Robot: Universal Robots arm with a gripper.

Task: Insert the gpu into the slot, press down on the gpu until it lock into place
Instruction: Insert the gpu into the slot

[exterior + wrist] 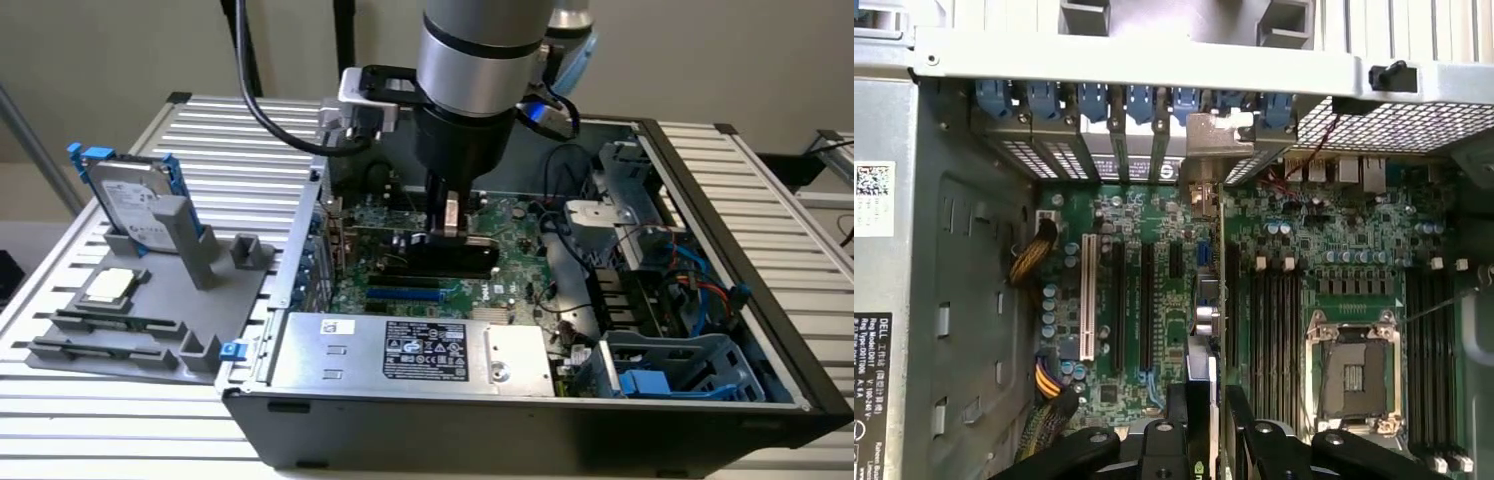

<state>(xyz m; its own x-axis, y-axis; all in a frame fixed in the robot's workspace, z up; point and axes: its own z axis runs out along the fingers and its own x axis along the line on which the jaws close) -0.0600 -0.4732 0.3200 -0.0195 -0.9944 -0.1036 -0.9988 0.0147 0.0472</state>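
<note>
— Is the gpu (454, 258) seated yet?

— I can't tell. It stands upright over the green motherboard (514, 235) with the gripper (450, 235) clamped on its upper edge, and its lower edge is lost in shadow. Part of the slot (404, 295) shows bare black just in front of the card, on the power supply (400, 350) side.

— Does the wrist view help?

— Not much. The card runs edge-on between the two dark fingers (1259, 445), which the frame cuts off. In the exterior view the arm (481, 60) covers the rear of the case.

— What's around it?

— The open computer case (534, 440) lies on a ribbed metal worktop (120, 430). On the exterior view's left, a grey tray (254, 290) holds an upright hard drive (127, 200) with blue rails and a small square chip (110, 288). A pale wall (107, 50) stands behind.
</note>
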